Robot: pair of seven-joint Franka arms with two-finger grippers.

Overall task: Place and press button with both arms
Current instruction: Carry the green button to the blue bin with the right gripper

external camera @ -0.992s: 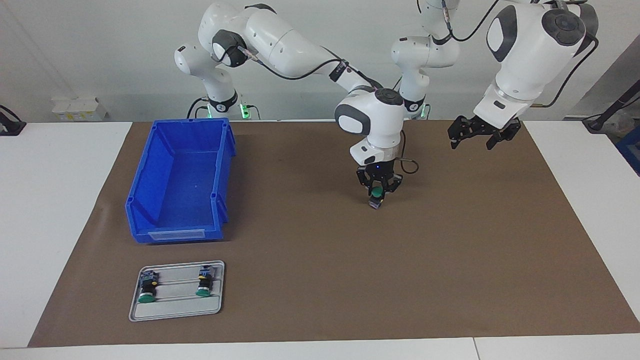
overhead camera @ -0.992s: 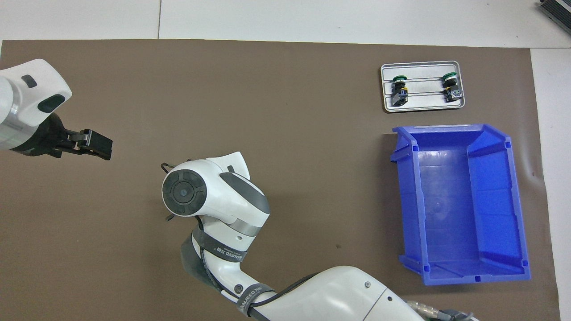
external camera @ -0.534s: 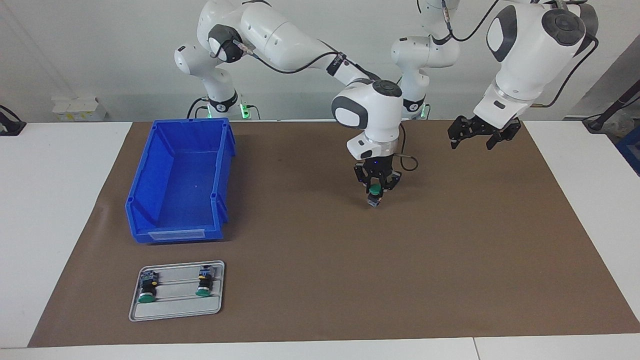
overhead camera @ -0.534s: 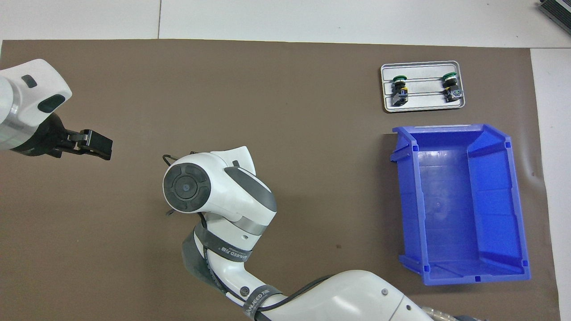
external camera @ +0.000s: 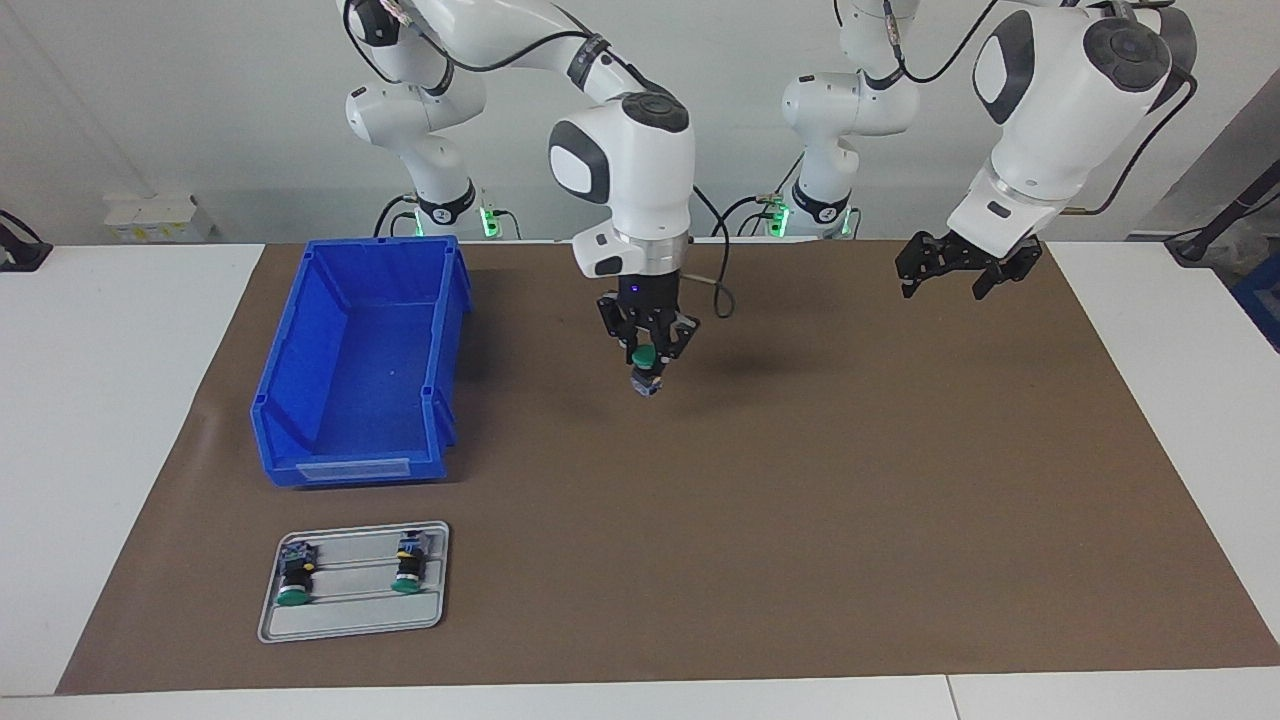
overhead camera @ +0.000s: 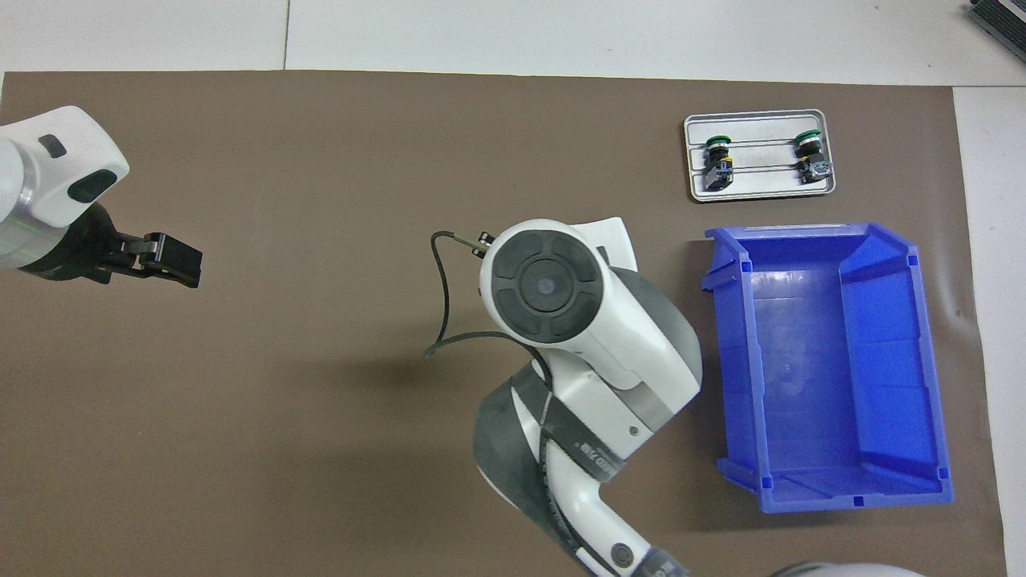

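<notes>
Gripping one button [external camera: 645,368]: right tool [external camera: 647,352]; left tool [external camera: 962,276] spread, empty. Two buttons [external camera: 294,578] on tray [external camera: 350,620]; one bin [external camera: 362,362].

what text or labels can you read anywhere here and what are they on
No text can be read for certain.
Strap on the right arm: white printed lettering, too blurred to read.
Blue bin: pale label strip on its front wall, no words legible.
Buttons on the grey tray: no legible markings.
Button in the right gripper: no legible markings.
</notes>
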